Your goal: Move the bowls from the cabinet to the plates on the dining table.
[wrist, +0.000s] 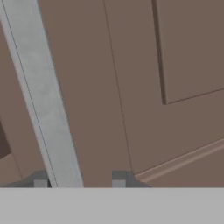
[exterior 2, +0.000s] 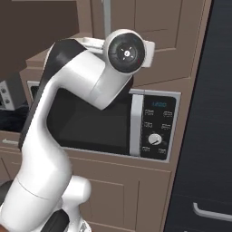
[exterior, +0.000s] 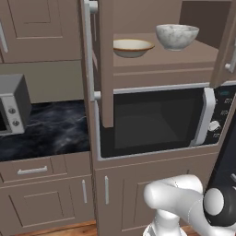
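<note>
You are looking at the gripper [wrist: 79,183] with its jaws standing on either side of the grey bar handle [wrist: 41,100] of the cabinet door [wrist: 131,87]; I cannot tell whether they are pressing it. The door is standing open, so the cream bowl [exterior: 132,47] and the marbled bowl [exterior: 177,36] are sitting reachable on the shelf [exterior: 184,57].

two bowls [exterior: 133,47] side by side in cabinet [exterior: 166,60]

The brown wooden cabinet shelf [exterior: 184,57], up and off to the left of the hand at the door's bar handle, carries a shallow cream bowl with a tan-brown rim [exterior: 132,47] and, just beside it and apart, a deep grey-white marbled bowl [exterior: 177,36], both upright.
</note>
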Robot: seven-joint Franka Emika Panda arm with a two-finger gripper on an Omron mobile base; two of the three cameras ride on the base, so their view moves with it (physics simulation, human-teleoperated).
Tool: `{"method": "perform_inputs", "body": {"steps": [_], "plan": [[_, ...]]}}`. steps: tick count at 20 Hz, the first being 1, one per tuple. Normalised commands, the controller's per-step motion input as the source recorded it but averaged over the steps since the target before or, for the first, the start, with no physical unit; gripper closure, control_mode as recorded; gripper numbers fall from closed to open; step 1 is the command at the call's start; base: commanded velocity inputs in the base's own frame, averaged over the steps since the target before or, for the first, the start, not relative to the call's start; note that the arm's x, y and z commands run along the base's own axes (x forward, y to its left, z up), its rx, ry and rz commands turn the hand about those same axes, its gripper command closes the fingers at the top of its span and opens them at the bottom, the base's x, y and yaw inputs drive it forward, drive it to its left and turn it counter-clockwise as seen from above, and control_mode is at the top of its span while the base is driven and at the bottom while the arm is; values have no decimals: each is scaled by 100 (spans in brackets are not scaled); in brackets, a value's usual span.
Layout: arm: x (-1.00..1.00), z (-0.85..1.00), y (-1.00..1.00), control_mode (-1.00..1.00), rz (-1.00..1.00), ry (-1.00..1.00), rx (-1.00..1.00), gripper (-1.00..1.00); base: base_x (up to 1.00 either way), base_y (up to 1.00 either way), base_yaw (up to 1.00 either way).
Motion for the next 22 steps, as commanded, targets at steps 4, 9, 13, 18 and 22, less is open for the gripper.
{"method": "perform_inputs", "body": {"steps": [4,9,13,18,22], "plan": [[-49,0,-49,-100,1,0,5,100,0,0,0],[-41,-10,-30,-100,4,0,5,-100,0,0,0],[-13,-13,4,-100,3,0,3,-100,0,0,0],[-5,-1,-6,-100,1,0,2,-100,0,0,0],[-47,3,-21,-100,1,-11,3,-100,0,0,0]]}}
